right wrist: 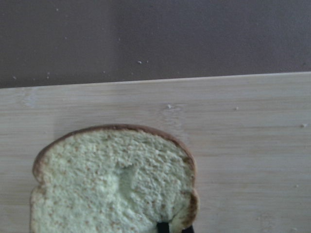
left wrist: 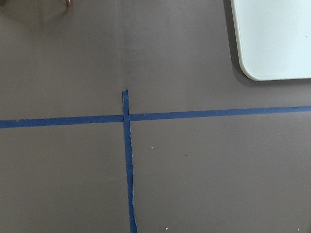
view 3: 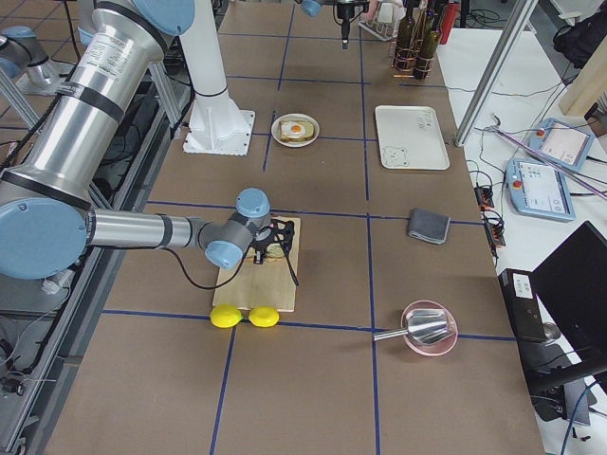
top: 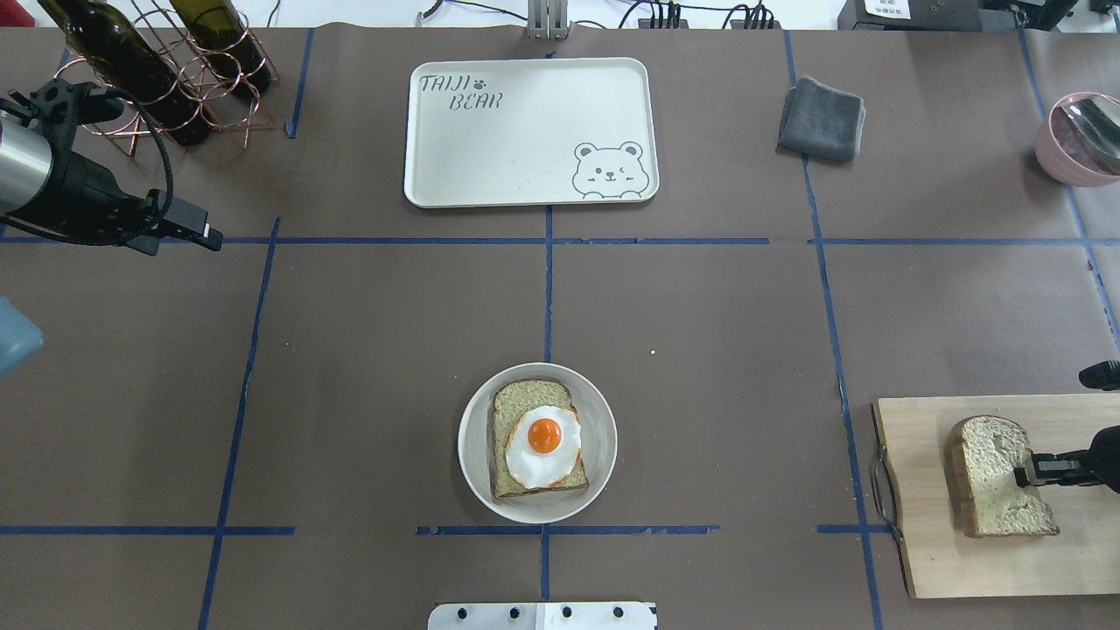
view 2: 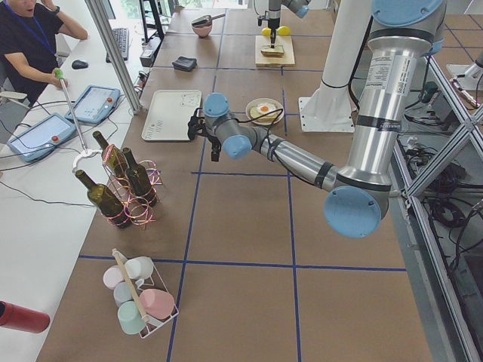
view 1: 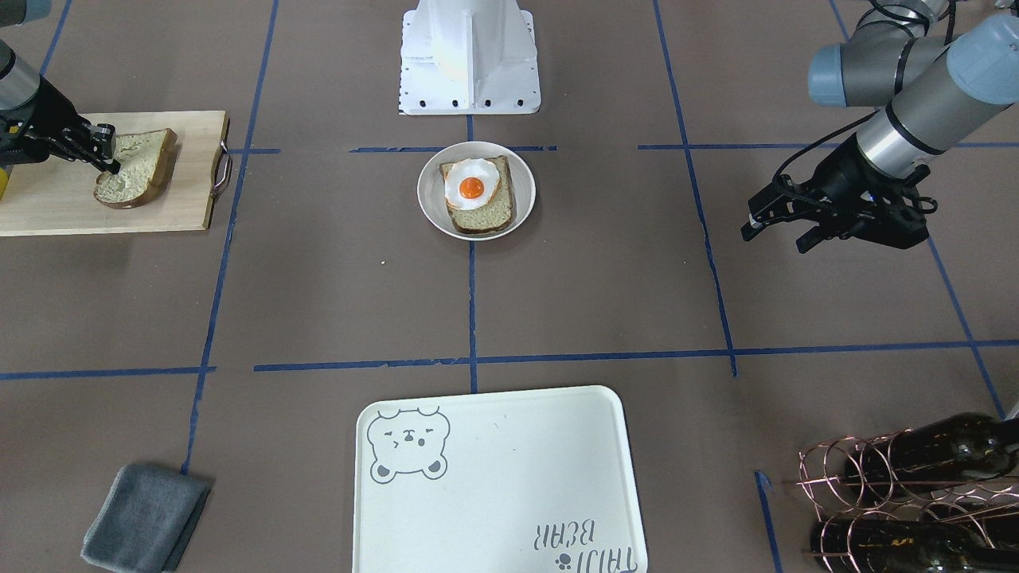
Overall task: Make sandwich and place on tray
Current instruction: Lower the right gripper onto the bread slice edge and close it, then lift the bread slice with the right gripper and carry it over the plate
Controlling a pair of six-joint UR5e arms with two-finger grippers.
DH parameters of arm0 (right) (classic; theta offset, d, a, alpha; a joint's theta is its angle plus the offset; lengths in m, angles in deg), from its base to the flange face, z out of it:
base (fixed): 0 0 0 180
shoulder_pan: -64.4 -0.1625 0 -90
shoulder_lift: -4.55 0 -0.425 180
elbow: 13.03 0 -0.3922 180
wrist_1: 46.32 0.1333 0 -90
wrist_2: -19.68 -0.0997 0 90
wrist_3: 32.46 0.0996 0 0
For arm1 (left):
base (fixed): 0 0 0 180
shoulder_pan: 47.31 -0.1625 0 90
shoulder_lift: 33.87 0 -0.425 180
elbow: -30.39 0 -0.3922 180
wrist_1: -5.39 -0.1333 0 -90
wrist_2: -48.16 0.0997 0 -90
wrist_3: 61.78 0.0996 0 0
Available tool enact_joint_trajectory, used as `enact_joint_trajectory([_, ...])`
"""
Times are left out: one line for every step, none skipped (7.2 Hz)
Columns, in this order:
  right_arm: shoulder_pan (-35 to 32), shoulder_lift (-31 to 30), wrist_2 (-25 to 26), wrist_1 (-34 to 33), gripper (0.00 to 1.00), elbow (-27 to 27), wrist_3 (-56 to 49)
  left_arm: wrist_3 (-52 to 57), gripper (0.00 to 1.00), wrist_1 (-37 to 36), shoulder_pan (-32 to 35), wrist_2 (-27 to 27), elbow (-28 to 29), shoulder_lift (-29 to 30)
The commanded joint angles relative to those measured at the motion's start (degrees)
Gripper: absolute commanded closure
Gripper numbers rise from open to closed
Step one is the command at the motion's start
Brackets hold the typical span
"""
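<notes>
A: Sandwich [view 1: 484, 205] — where does it stand?

B: In two parts. One bread slice [view 1: 492, 216] lies flat in the round white plate [view 1: 426, 195] at the middle of the surface [view 1: 334, 270], just in front of the robot's base [view 1: 470, 56]. The fried egg [view 1: 471, 186] lies on top of it, yolk up, shifted toward one corner. The second slice [view 1: 143, 163] is on the pale wooden cutting board [view 1: 48, 203], off on the robot's right.

A: And the right jaws?

B: Down at that second slice, on its side away from the plate. They're narrow, closed on the crust: the right wrist view shows two dark tips at the bottom of the frame with a lobe of crust between them. Whether the slice lies flat or is tipped up, I can't tell.

A: Where's the tray [view 1: 509, 477]?

B: On the operators' side of the surface, in line with the plate but well apart from it, bear face at one corner and lettering at the opposite one. A folded grey cloth [view 1: 143, 517] lies to one side of it, a copper wire rack [view 1: 844, 477] holding dark bottles [view 1: 939, 450] to the other.

A: And the left jaws?

B: Wide apart, holding nothing, hanging above bare surface on the robot's left, near the rack and well apart from the plate. The left wrist view shows brown surface, crossing blue tape lines [left wrist: 127, 160] and one rounded corner of the tray.
</notes>
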Motion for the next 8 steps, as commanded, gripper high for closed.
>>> enact_joint_trajectory([-0.19, 0.16, -0.07, 0.34, 1.0, -0.31, -0.06, 0.03, 0.0, 0.0, 0.0, 0.66, 0.0, 0.0])
enact_joint_trajectory([-0.45, 0.16, -0.16, 2.34, 1.0, -0.83, 0.11, 0.03, 0.0, 0.0, 0.0, 0.66, 0.0, 0.0])
enact_joint_trajectory([-0.8, -0.27, -0.59, 4.01, 1.0, -2.23, 0.2, 0.03, 0.0, 0.0, 0.0, 0.66, 0.0, 0.0])
enact_joint_trajectory([-1.59, -0.19, -1.03, 4.03, 1.0, -4.51, 0.2, 0.03, 0.0, 0.0, 0.0, 0.66, 0.0, 0.0])
enact_joint_trajectory([-2.47, 0.86, -1.99, 4.03, 1.0, -5.66, 0.46, 0.03, 0.0, 0.0, 0.0, 0.75, 0.09, 0.0])
enact_joint_trajectory([-2.39, 3.13, -2.09, 4.03, 1.0, -6.72, 2.12, 0.03, 0.0, 0.0, 0.0, 0.75, 0.18, 0.0])
enact_joint_trajectory([-2.3, 6.63, -2.09, 4.12, 1.0, -7.69, 5.96, 0.03, 0.0, 0.0, 0.0, 0.75, 0.27, 0.0])
enact_joint_trajectory([-2.3, 13.37, -2.27, 4.03, 1.0, -7.61, 12.09, 0.03, 0.0, 0.0, 0.0, 0.75, 0.35, 0.0])
